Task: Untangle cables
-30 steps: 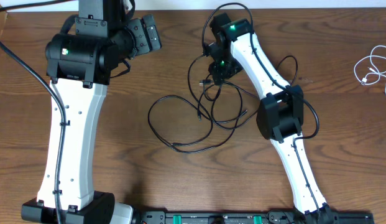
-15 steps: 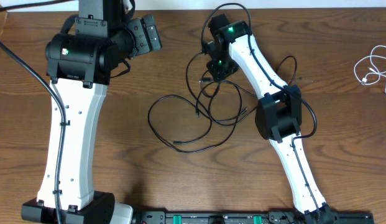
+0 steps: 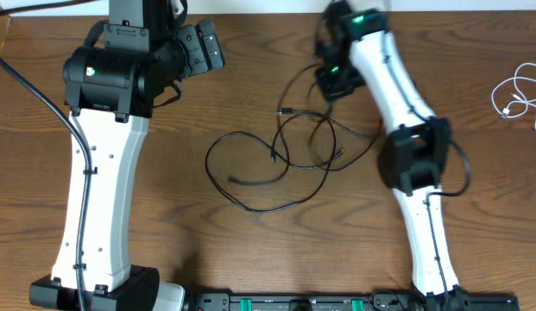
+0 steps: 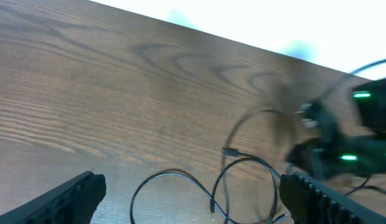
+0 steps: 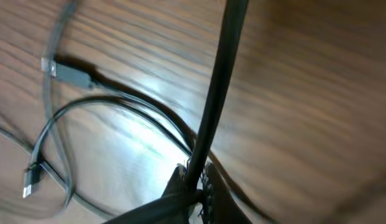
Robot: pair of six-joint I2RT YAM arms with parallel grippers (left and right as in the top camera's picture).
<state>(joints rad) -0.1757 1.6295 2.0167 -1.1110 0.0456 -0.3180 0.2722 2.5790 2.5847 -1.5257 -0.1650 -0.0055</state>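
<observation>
At the far middle of the wooden table [image 3: 496,216], the right gripper [image 3: 331,83] is pinched tight on one strand of the black cables [image 3: 276,160]. The right wrist view shows that cord running out from between the fingertips, while the rest of the tangle lies in loose, overlapping loops on the wood just nearer and to the left, small plugs showing among them. Over at the far left, the left gripper [image 3: 209,47] hangs with its jaws spread wide and nothing between them, apart from the loops, and the white cable [image 3: 520,95] lies coiled alone at the far right edge, well apart from the black ones.
</observation>
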